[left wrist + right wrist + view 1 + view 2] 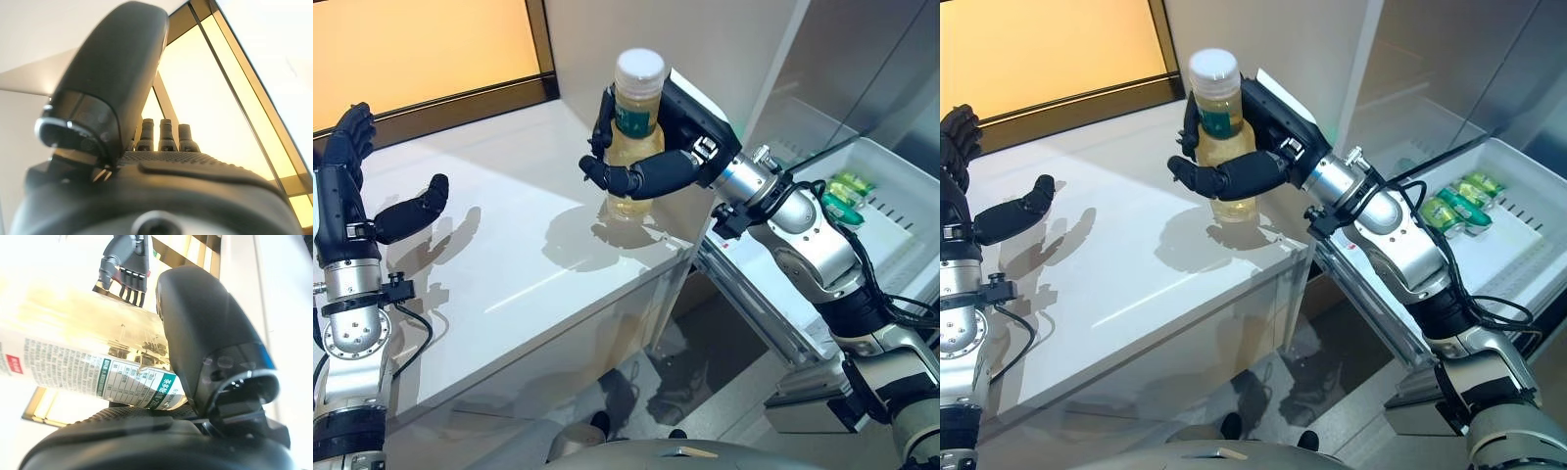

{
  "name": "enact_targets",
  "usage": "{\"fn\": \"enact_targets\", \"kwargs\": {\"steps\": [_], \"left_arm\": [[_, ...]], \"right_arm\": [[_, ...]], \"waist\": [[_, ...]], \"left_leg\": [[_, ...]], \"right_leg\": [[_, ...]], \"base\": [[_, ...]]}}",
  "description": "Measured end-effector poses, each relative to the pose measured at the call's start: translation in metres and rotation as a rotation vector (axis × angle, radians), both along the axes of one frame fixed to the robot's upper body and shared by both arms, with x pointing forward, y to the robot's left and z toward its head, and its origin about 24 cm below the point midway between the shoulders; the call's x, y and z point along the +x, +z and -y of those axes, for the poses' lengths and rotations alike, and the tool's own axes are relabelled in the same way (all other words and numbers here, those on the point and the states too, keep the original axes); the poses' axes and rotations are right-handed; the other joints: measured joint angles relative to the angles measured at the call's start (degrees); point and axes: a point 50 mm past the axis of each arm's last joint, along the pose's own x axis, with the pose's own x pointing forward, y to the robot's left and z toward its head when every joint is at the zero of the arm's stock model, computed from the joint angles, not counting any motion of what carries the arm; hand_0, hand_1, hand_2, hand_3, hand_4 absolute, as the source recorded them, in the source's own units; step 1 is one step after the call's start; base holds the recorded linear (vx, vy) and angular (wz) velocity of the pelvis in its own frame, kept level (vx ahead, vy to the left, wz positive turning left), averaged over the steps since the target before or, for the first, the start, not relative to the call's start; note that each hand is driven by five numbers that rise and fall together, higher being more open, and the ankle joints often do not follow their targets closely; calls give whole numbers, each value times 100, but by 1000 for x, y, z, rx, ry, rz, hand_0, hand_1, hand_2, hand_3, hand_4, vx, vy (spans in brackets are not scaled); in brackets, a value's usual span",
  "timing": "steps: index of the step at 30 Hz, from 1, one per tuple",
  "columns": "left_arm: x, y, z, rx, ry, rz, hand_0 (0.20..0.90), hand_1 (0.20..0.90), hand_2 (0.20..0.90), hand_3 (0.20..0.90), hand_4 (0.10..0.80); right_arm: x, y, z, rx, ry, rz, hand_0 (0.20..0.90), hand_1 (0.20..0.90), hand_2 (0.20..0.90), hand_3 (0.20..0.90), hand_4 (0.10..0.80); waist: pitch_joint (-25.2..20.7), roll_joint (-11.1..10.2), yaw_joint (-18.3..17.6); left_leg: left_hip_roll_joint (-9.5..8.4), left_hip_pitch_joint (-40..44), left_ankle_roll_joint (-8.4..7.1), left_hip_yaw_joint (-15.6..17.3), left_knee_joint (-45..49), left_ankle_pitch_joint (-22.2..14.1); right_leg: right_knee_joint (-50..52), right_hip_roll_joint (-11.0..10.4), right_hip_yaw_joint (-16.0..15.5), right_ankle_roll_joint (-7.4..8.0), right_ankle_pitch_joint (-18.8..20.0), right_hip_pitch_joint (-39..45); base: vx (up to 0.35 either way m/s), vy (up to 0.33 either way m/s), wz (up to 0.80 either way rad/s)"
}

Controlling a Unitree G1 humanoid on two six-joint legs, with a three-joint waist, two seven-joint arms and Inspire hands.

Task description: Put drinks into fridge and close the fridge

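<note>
White counter [509, 245] below me; my right hand [641, 171] is wrapped around the upright drink bottle [634, 127], just above the counter's edge. Fridge drawer [901, 186] lies off right. Left hand [372, 211] moves with fingers straight.

Clear glossy plastic bottle [633, 147] (white cap, printed label), smooth glossy white counter [509, 255], matt black fingers [646, 176].

A kitchen-like test room. A glossy white worktop [509, 255] stands beside an open fridge [891, 196], green drinks [847, 191] in its pulled-out drawer.
</note>
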Motion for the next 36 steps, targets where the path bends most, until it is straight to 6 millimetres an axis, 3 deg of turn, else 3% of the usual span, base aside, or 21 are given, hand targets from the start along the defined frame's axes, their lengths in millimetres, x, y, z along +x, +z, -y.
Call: {"fn": "enact_targets", "kwargs": {"steps": [8,15,19,23,30,36], "left_arm": [[5,-5,23,-326,-384,6,900,900,900,900,800],[8,-31,54,-640,-852,-77,900,900,900,900,800],[5,-48,75,-835,-1135,-105,900,900,900,900,800],[-5,-44,93,-910,-1419,-60,900,900,900,900,800],[-12,-50,102,-998,-1551,17,900,900,900,900,800],[-19,-52,100,-1082,-1668,215,900,900,900,900,800]], "right_arm": [[-2,-3,-6,31,25,-22,300,300,300,200,100],[-3,-19,-2,46,29,-131,300,300,300,200,100],[-9,-28,12,81,19,-193,300,300,300,200,100],[-14,-26,15,75,23,-183,300,300,300,200,100],[-17,-20,24,57,32,-173,300,300,300,200,100],[-19,-17,27,45,31,-164,300,300,300,200,100]], "waist": [[-27,-46,14],[-30,-51,-104],[-30,-51,-213],[-30,-44,-364],[-98,69,-377],[-156,151,-379]], "left_leg": [[-3,2,2,-1,0,1],[-3,-10,5,32,-1,2],[-5,-63,7,49,-1,3],[3,-67,7,61,-1,3],[-6,-40,7,132,-2,2],[6,-40,8,139,-3,1]], "right_leg": [[6,1,3,0,0,4],[6,-3,32,1,0,-24],[8,1,50,1,2,-86],[8,10,62,1,2,-95],[8,12,136,3,4,-92],[8,18,143,5,4,-96]], "base": [[0,0,0],[-17,8,-1],[-14,6,-1],[0,0,0],[-14,7,-4],[-18,-6,0]]}}
